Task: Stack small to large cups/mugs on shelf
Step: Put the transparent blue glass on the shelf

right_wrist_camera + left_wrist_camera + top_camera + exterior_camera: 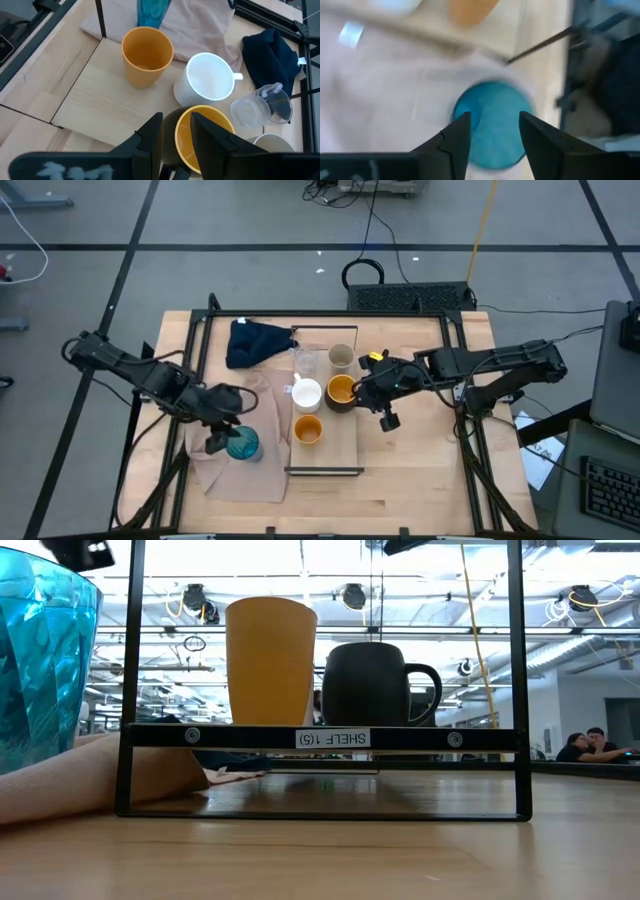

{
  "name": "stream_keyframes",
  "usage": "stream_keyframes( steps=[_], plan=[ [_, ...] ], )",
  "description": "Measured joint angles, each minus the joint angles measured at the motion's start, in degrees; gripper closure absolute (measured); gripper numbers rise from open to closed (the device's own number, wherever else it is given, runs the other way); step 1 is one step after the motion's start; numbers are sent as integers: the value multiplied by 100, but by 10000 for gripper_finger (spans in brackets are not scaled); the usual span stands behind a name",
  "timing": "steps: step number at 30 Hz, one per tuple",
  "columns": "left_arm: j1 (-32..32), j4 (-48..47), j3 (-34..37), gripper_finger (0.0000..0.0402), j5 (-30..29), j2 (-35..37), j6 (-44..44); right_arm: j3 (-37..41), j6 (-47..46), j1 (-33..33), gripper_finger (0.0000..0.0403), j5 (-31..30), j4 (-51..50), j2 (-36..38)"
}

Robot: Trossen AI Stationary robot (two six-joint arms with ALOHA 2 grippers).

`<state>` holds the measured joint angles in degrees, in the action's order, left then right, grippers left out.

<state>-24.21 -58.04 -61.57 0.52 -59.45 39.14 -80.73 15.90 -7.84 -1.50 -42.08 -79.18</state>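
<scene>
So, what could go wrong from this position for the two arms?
1. The left gripper stands open above the teal tumbler, which sits on the soft beige cloth; a nudge may tip it.
2. The right gripper hovers part open above the dark-handled orange mug; it could slip or bump the white mug close beside it.

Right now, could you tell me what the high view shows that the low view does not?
Only the high view shows more than the tips of both claws, the left claw above the teal tumbler and the right claw at the dark-handled mug, plus the white mug, clear glass and beige-grey cup. Only the low view shows the shelf label. Both show the tumbler, dark mug, small orange cup and shelf.
</scene>
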Motion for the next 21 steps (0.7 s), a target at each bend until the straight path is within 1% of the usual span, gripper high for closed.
stream_keyframes(
  steps=[3,5,13,21],
  plan=[
    [2,-870,-186,248,203,-244,453,0,35,0,312,0,-49,0],
    [2,-1184,-290,251,395,-371,683,0,132,0,312,0,-68,0],
    [0,-1192,-380,252,477,-713,1103,0,282,-1,312,0,-69,0],
    [22,-1224,-380,252,716,-1095,1548,0,446,0,312,0,-225,0]
  ],
)
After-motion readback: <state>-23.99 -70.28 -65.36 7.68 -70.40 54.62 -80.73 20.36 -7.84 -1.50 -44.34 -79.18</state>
